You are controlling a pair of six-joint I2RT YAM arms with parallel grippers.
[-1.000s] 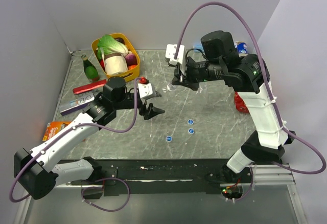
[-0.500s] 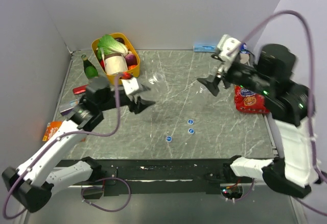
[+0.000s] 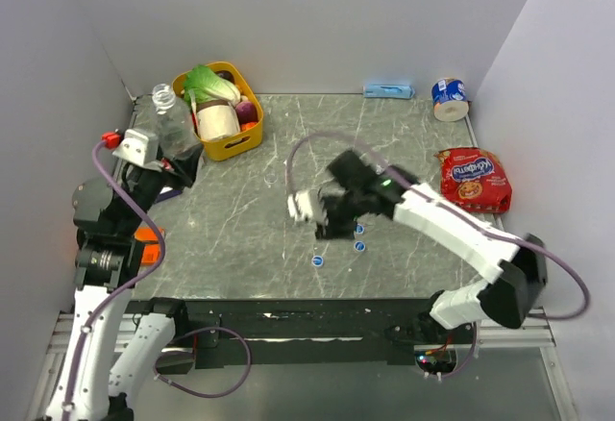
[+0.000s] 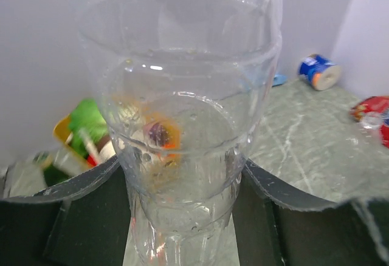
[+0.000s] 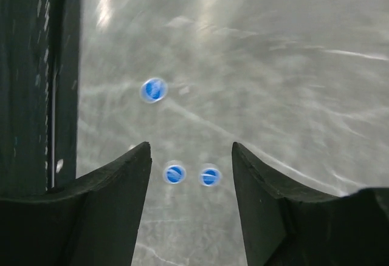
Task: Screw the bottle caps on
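Note:
A clear bottle (image 3: 174,125) stands upright at the far left, with my left gripper (image 3: 171,159) shut on its lower body. In the left wrist view the bottle (image 4: 182,114) fills the frame between the dark fingers (image 4: 85,205). Three blue bottle caps lie on the table: one (image 3: 358,230), a second (image 3: 358,246) and a third (image 3: 317,260). My right gripper (image 3: 333,221) hovers open just left of the first two. In the right wrist view two caps (image 5: 175,173) (image 5: 210,177) show between its open fingertips (image 5: 141,156), and the third cap (image 5: 153,90) lies farther off.
A yellow basket (image 3: 222,142) of vegetables stands at the back left, close to the held bottle. A red snack packet (image 3: 473,179) lies at the right, with a blue-and-white roll (image 3: 449,97) and a flat blue item (image 3: 388,89) along the back edge.
My left arm drew back to the far left and rose, now shut on a clear bottle. My right arm swung from the back right down to the table's middle over the caps, jaws open.

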